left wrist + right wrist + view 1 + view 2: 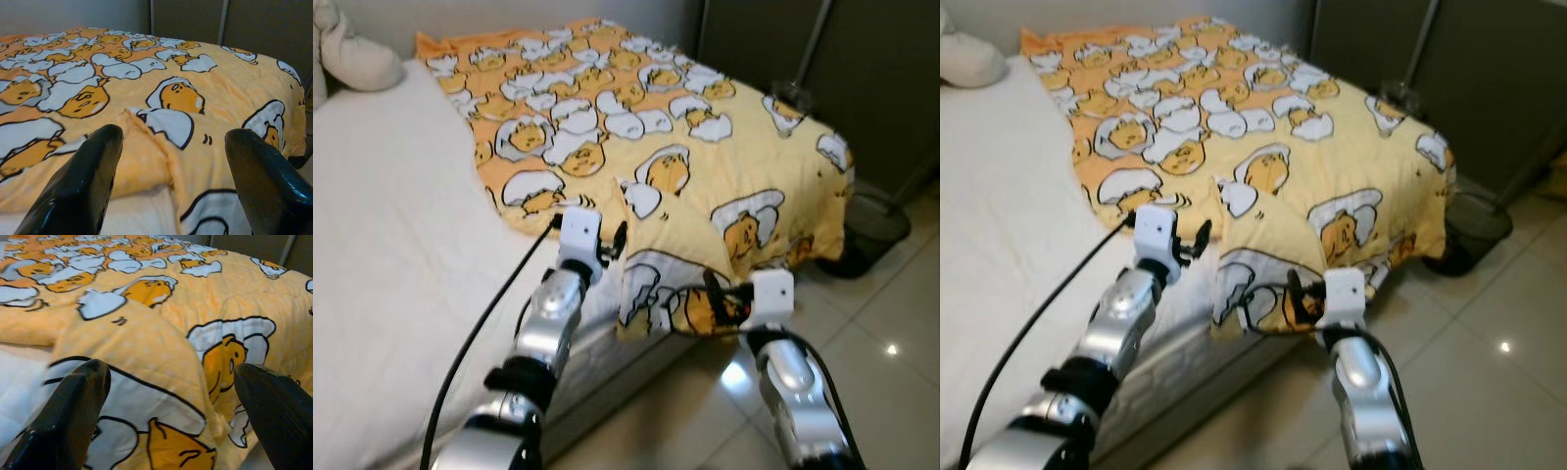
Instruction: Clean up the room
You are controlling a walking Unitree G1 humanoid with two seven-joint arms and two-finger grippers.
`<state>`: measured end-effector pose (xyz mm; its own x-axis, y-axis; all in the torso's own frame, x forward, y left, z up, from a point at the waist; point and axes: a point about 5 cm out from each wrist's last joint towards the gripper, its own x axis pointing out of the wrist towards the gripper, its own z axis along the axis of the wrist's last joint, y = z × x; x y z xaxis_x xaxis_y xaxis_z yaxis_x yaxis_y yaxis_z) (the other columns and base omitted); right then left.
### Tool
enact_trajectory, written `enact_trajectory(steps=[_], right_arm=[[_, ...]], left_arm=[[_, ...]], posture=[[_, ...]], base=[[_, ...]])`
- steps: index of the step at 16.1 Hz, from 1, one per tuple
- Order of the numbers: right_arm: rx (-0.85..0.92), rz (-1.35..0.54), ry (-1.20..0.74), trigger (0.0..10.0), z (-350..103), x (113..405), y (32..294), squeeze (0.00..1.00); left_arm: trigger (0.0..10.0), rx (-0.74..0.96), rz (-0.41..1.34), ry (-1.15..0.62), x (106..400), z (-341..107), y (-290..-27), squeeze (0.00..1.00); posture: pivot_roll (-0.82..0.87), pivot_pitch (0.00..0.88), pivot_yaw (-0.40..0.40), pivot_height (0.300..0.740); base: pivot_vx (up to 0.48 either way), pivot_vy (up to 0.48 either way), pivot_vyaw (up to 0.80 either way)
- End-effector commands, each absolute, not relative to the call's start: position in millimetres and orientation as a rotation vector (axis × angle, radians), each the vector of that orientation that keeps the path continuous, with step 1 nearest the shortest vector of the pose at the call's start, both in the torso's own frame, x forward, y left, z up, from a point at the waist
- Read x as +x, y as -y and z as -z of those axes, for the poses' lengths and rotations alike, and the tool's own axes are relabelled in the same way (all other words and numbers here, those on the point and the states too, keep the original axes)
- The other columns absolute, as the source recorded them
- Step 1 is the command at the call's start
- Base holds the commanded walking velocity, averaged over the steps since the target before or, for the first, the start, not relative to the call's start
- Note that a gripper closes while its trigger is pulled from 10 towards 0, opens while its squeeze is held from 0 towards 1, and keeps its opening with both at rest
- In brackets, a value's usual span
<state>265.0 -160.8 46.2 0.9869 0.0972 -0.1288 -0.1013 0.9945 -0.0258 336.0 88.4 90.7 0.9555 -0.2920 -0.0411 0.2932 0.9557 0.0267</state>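
you can see where the blanket (685,166) ends: its far corner stops just short of the top edge. the pillow (352,54) is cut by the left edge. a dark object (876,230) beside the bed's corner is half hidden behind the blanket, too blurred to name.

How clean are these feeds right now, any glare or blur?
Left eye view: soft overall, with lamp glare on the floor tiles. Left wrist view: blanket fairly sharp, left hand fingers blurred up close. Right wrist view: same, right hand fingers out of focus.
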Motion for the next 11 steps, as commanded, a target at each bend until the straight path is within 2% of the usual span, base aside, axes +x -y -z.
enact_trajectory(steps=[1,5,7,9,11], right_arm=[[-0.036,-0.082,-0.130,10.0,-47,264,168,0.00],[-0.039,-0.109,-0.158,10.0,-44,255,170,0.00],[-0.061,-0.141,-0.266,10.0,-30,237,185,0.00],[-0.137,-0.197,-0.340,10.0,-20,208,202,0.00],[-0.144,-0.195,-0.347,10.0,-23,191,206,0.00]], left_arm=[[10.0,0.036,0.296,-0.035,337,-92,-84,0.00],[10.0,0.072,0.362,-0.270,334,-60,-85,0.00],[10.0,0.003,0.365,-0.373,340,-56,-82,0.00],[10.0,-0.011,0.326,-0.363,350,-68,-73,0.00],[10.0,-0.035,0.325,-0.357,351,-70,-67,0.00]], posture=[[-0.08,0.000,0.032,0.740],[-0.09,0.000,0.022,0.740],[-0.10,0.005,-0.028,0.740],[-0.15,0.035,-0.029,0.740],[-0.19,0.061,-0.023,0.740]], base=[[0.442,0.000,0.00],[0.000,0.000,0.00],[0.000,0.000,0.00],[0.000,0.000,0.00],[0.000,0.000,0.00]])
